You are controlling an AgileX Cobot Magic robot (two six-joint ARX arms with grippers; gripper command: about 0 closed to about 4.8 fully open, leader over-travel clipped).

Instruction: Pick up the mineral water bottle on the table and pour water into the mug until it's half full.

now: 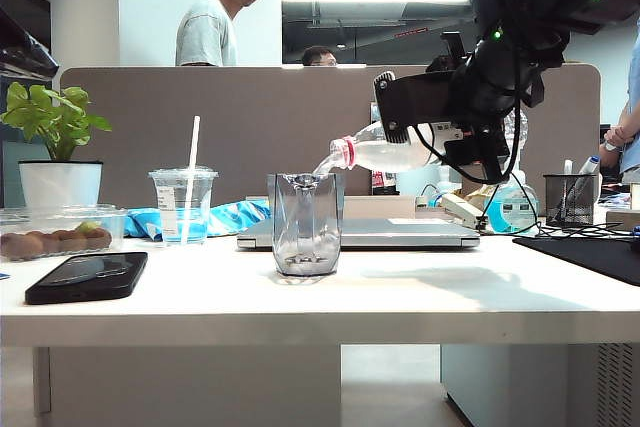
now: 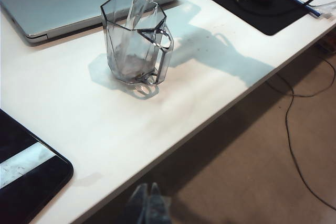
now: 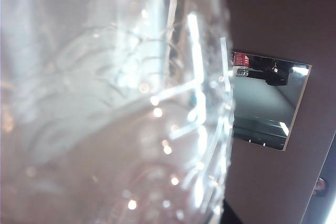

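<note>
Clear plastic held in black jaws — entry for the pouring step.

Right gripper (image 1: 425,132): clamped across the body of the mineral water bottle (image 1: 385,154), raised above the table (image 1: 300,297) and over its middle, on the side toward the right edge. In the right wrist view the bottle's ribbed wall (image 3: 115,98) fills about the left two-thirds of the picture, pressed close to the camera.

Bottle: tipped almost level, pink-red neck ring toward the mug (image 1: 305,224), mouth just above the mug's rim on the gripper's side. A thin stream (image 2: 137,6) falls from the mouth into the mug's open top.

Mug: upright on the worktop, midway between left and right edges, just in front of a closed grey laptop (image 1: 400,234), handle toward the front edge. Water level low — only the thick base looks wet and rippled, well short of half, as far as can be judged.

Handling note: judged best to hold the tilt steady and small so the stream stays inside the rim; keep the mouth over the opening, not beyond the lip; watch the level against the faceted wall and right the bottle a little early, since the stream will trail.

Left gripper (image 2: 148,203): hangs off the front edge of the table, well apart from the mug, its fingertips together, holding nothing.
</note>
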